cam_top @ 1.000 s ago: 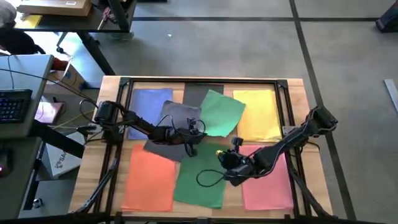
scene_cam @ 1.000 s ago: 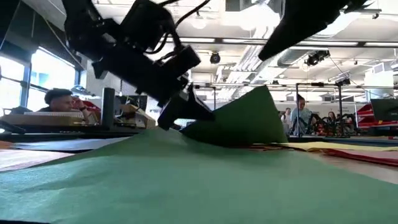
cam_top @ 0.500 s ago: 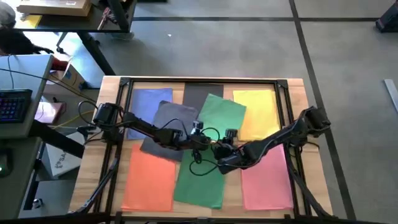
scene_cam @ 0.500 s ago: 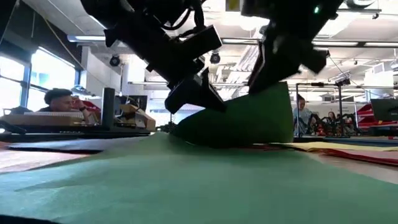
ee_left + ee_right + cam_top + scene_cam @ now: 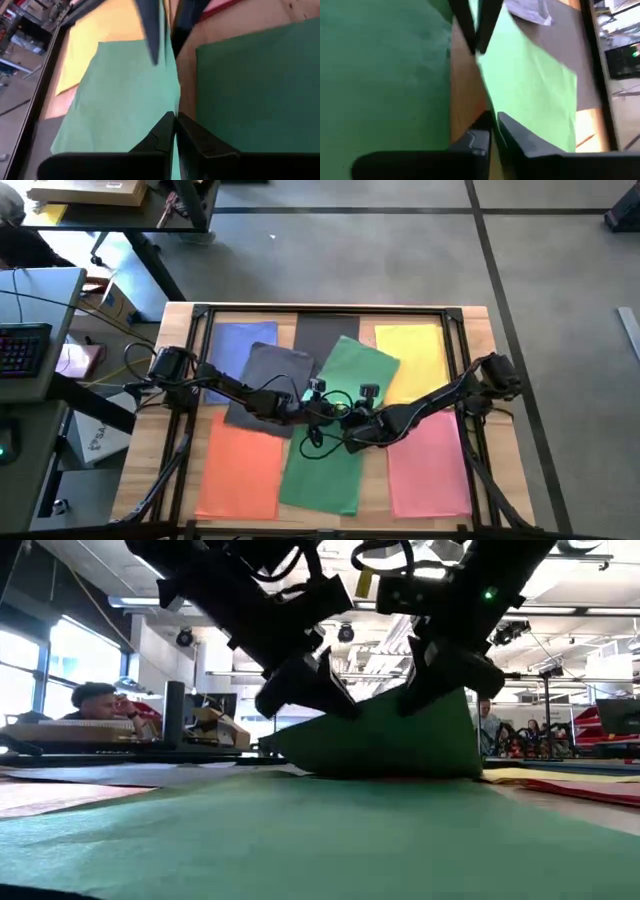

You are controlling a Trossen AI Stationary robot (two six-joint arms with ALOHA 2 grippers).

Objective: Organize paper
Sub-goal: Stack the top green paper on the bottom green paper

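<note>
A loose green sheet [image 5: 360,368] lies askew over the far dark grey stack [image 5: 325,328] and the yellow stack [image 5: 420,360]. Its near edge is raised, as the low view shows [image 5: 400,735]. My left gripper [image 5: 322,408] and my right gripper [image 5: 350,423] are both shut on that near edge, side by side, at the table's middle. The green stack [image 5: 320,465] lies just near of them. A loose dark grey sheet [image 5: 265,390] lies askew under my left arm. My left gripper pinches the green sheet's near edge [image 5: 167,107] between its two fingers, coming from the table's left, slanting down. The edge is lifted off the table while the far part of the sheet lies on the stacks. My right gripper pinches the same near edge [image 5: 507,106] a little farther right, between its two fingers, coming from the table's right, slanting down. The sheet rises to the fingers [image 5: 440,680] and stands tilted below them.
Blue [image 5: 240,345], orange [image 5: 240,465] and pink [image 5: 430,470] stacks lie around the middle, inside a dark frame [image 5: 320,310] on the wooden table. A cable [image 5: 320,442] hangs over the green stack. A desk with a keyboard [image 5: 20,345] stands off the left edge.
My right gripper has moved toward the table's left and far edge, up to the green sheet's near edge, beside my left gripper. My left gripper has gone a little toward the right. The green sheet has turned straighter, and its near edge now stands higher.
</note>
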